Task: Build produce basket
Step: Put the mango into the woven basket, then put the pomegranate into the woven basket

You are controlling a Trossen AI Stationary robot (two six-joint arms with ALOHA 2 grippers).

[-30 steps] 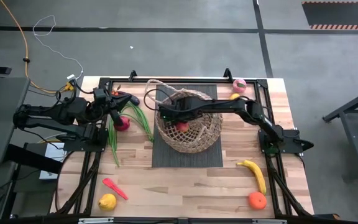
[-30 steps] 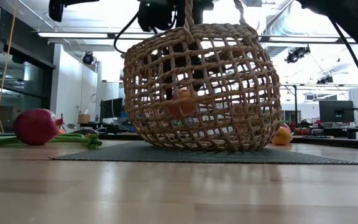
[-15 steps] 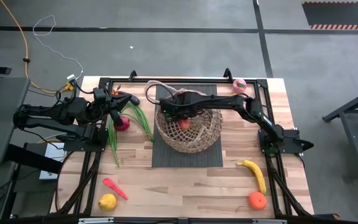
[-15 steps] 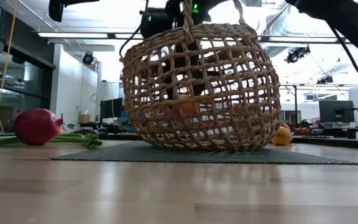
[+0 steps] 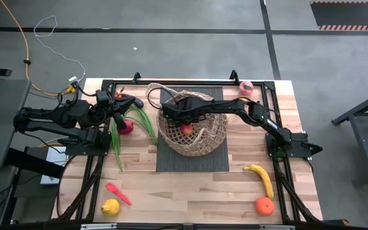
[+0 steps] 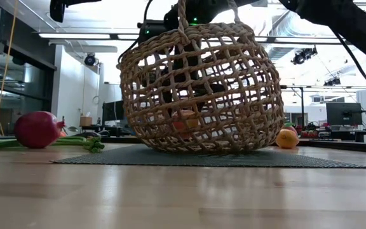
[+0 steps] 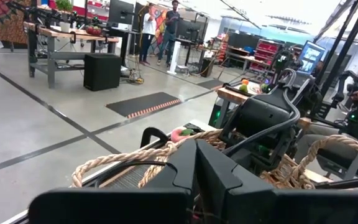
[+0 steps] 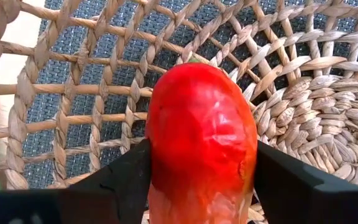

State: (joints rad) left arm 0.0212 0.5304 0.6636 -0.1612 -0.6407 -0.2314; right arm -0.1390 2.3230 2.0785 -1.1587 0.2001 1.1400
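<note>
- The wicker basket [image 5: 193, 130] is seen on a dark mat [image 5: 171, 161] at the middle of the tabletop [image 5: 190, 198], tilted, with one loop handle [image 5: 160, 89] spread toward the far edge.
- The right claw [image 5: 185, 126] is reached into the basket from above; in the right wrist view its two dark fingers [image 8: 114, 186] are on either side of a red pepper [image 8: 202, 144], and the claw is opening to let go of the pepper, over the woven basket floor.
- The same red item is glimpsed through the weave in the low view [image 6: 184, 121], low inside the basket; whether it touches the bottom cannot be told.
- The left claw [image 5: 121, 102] is parked near the tabletop's far left corner, its fingers together and holding nothing.
- Just beside it are noted a purple eggplant [image 5: 134, 101], a dark red round fruit [image 5: 126, 126] and long green bean stalks [image 5: 147, 125], lying left of the mat.
- A pink fruit [image 5: 246, 87] and a small yellow item, possibly a lemon [image 5: 241, 99], are seen at the far right.
- A banana [image 5: 261, 178] and an orange [image 5: 264, 205] lie at the near right.
- A red carrot-shaped piece [image 5: 117, 193] and a yellow fruit [image 5: 110, 207] lie at the near left, well apart from the basket.
</note>
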